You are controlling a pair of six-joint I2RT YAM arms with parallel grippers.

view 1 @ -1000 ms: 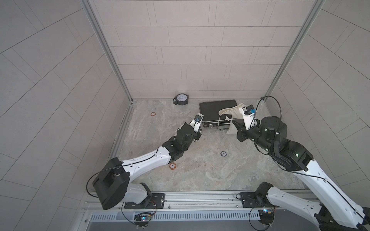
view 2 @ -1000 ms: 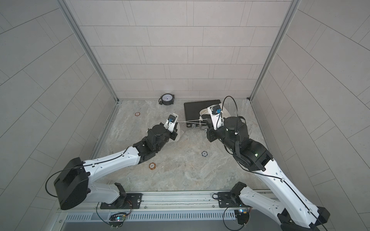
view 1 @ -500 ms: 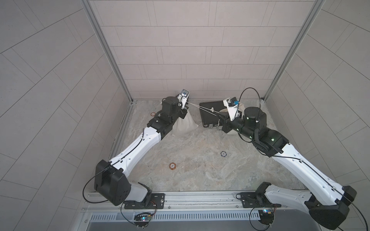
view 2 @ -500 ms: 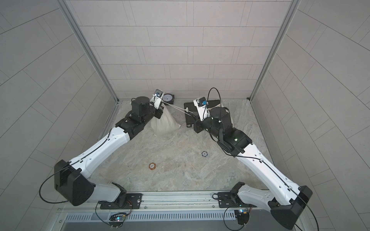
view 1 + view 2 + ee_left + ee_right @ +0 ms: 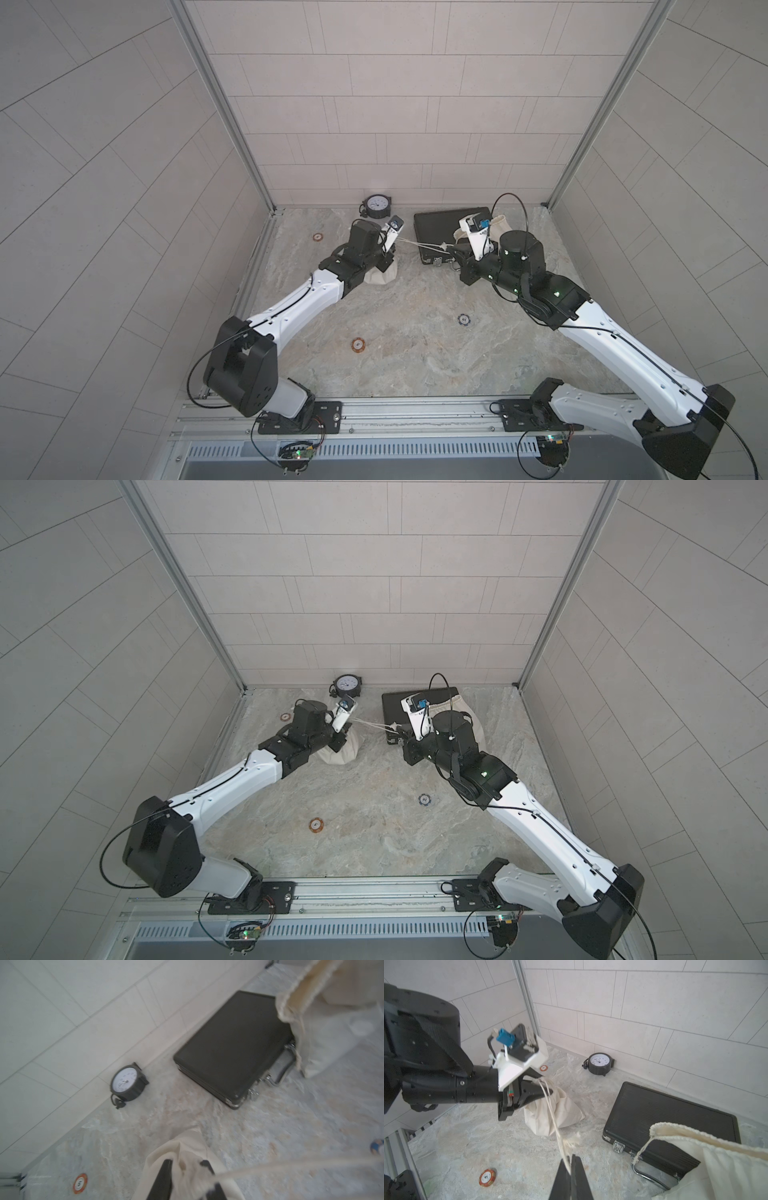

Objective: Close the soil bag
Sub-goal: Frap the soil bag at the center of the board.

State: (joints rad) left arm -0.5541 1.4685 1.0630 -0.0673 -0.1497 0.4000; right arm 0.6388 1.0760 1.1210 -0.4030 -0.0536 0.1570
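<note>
While the bag [image 5: 562, 1111] sits on the worktop [image 5: 415, 353] toward the far left, I see its base spread flat on the stone and its neck drawn up into a tight bunch. The left tool [image 5: 186, 1162] is right at that neck. In the left wrist view its two black fingers [image 5: 164, 1178] stand apart, one on each side of the gathered cloth. From here I can't say whether either finger presses on the cloth.

The cord [image 5: 291, 1165] leaves the neck beside the left tool and runs in a nearly straight line across to the right tool [image 5: 570, 1158]. That tool's fingers are together and clamped on the cord, just past a frayed knot. In both top views the cord crosses in front of the near edge of the black case [image 5: 440, 226].

The bag is near the clock [image 5: 376, 205], which stands against the back wall. The bag is left of the case and clear of it.

A bigger sack [image 5: 716, 1167] lies at the case's right end, with its mouth slack and its own drawstring hanging loose. It is partly hidden behind the right arm in the top views.

An orange chip [image 5: 358, 345] and a blue chip [image 5: 464, 319] lie on the open stone nearer to me, well apart from the bag.
</note>
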